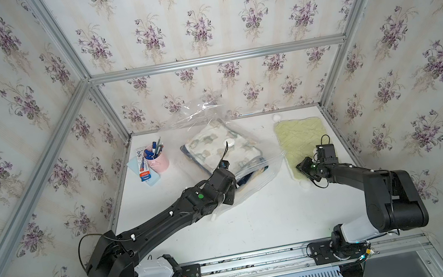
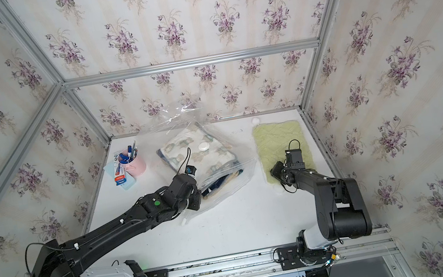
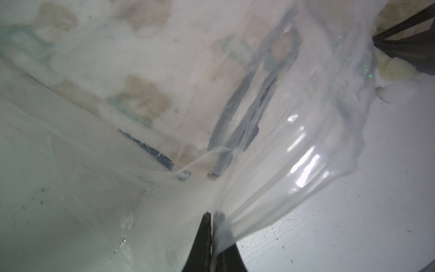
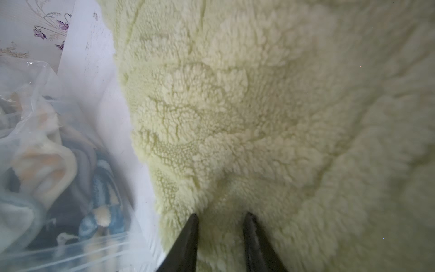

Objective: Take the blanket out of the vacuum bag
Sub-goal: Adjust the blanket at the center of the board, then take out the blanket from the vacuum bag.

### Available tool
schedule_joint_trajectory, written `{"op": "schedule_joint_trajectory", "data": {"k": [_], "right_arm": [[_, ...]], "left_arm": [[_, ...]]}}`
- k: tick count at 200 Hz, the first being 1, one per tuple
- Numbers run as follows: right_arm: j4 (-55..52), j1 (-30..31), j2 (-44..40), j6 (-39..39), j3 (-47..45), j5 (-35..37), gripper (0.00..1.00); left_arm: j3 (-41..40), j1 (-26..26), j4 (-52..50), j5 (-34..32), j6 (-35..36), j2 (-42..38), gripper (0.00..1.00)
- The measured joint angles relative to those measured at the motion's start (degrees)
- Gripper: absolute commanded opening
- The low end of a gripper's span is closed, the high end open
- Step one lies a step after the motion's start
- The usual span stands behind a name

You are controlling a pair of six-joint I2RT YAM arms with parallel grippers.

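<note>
Floral-papered walls are noted on three sides, with a white table (image 1: 258, 224) beneath. The vacuum bag (image 1: 246, 182) is seen mid-table in both top views. Its far end is crumpled up against the back wall and its white valve disc (image 1: 230, 143) is turned upward. The blanket (image 1: 215, 143), cream with a bear print and navy edging, is lodged inside the bag, directly ahead of the left jaws. Its folded edges are seen at the bag's mouth, between the two sets of jaws.

Left jaws: closed, with a fold of the bag's clear film pinched between the fingers (image 3: 200, 242) in the left wrist view. The film fans out from the pinch.

Right jaws: narrowly parted, with fingers (image 4: 188, 237) pressed tip-down into a yellow-green fleece cloth (image 4: 270, 106) spread flat on the table. Pile is seen between the tips; whether it is nipped cannot be told. The bag's mouth is seen just beside these jaws, not touched by them.

A pink cup (image 1: 159, 161) of pens is recorded well apart from the left jaws, off to their left.
</note>
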Motion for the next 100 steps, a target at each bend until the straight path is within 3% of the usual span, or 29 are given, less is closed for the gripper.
{"op": "schedule_joint_trajectory", "data": {"k": [62, 79, 100], "right_arm": [[-0.9, 0.9, -14.1, 0.2, -2.5, -1.2, 0.37], [-1.3, 3.1, -18.1, 1.0, -3.6, -3.3, 0.37], [-1.3, 10.2, -24.4, 5.1, -7.0, -5.2, 0.36]], "left_arm": [[3.1, 0.0, -2.0, 0.0, 0.1, 1.2, 0.11], [3.7, 0.0, -2.3, 0.0, 0.3, 1.3, 0.11], [3.9, 0.0, -2.3, 0.0, 0.3, 1.3, 0.11]]}}
